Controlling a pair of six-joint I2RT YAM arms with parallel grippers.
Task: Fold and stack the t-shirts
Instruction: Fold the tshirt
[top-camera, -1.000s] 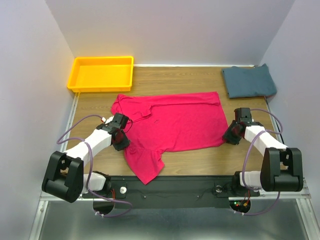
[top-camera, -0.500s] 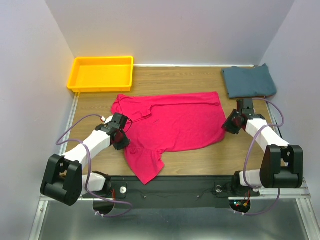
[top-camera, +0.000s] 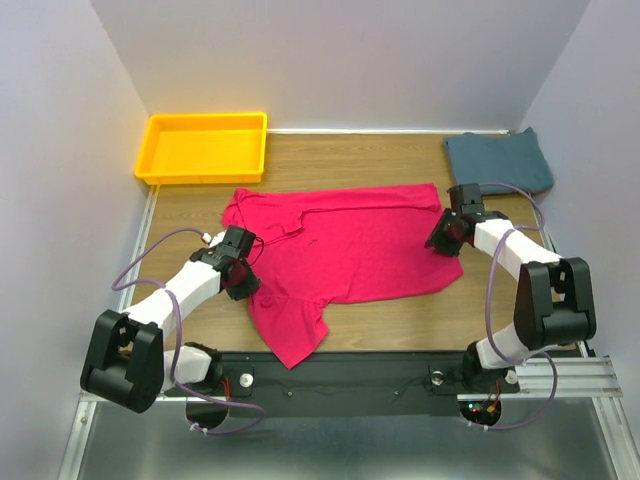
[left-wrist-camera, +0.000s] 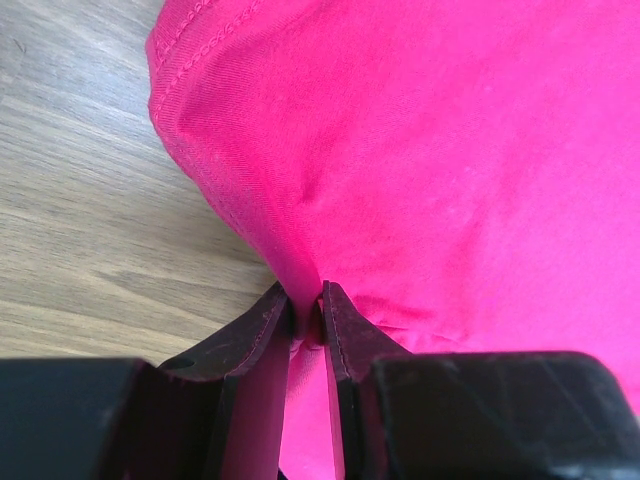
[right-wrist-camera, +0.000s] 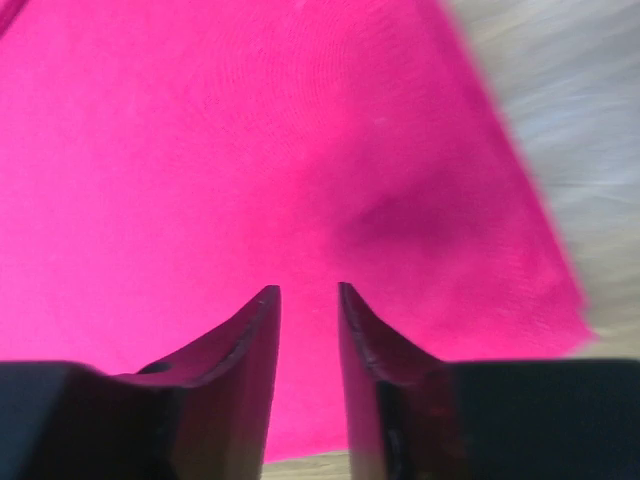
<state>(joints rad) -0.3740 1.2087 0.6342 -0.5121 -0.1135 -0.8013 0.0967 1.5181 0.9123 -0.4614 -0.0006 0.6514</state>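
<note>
The task is about half done, as far as I can judge. The teal-blue t-shirt (top-camera: 498, 163) lies as a folded rectangle at the far right corner of the tabletop (top-camera: 390, 160), and it looks ready to be the base of the stack. The crimson-pink t-shirt (top-camera: 340, 250) is only partly folded. It lies spread across the middle of the tabletop, collar toward the left and hem toward the right, with one sleeve pointing at the near edge.

My left tool (left-wrist-camera: 307, 300) is closed on a pinch of the crimson-pink t-shirt at its left side, where that sleeve joins the body. A ridge of cloth rises between the jaws. My right tool (right-wrist-camera: 308, 292) is over the shirt's right end, near the hem, with its jaws only narrowly apart and nothing between them. That wrist view is blurred, so I cannot tell whether the tips touch the cloth or hang just above it.

I judge that the rest of the folding of the pink shirt is left to do. The right side needs a grip, the cloth needs folding over, probably more than once, and the bundle then has to go on top of the teal one.

The yellow tray (top-camera: 205, 150) sits at the far left, apart from both shirts, and I see nothing in it.
</note>
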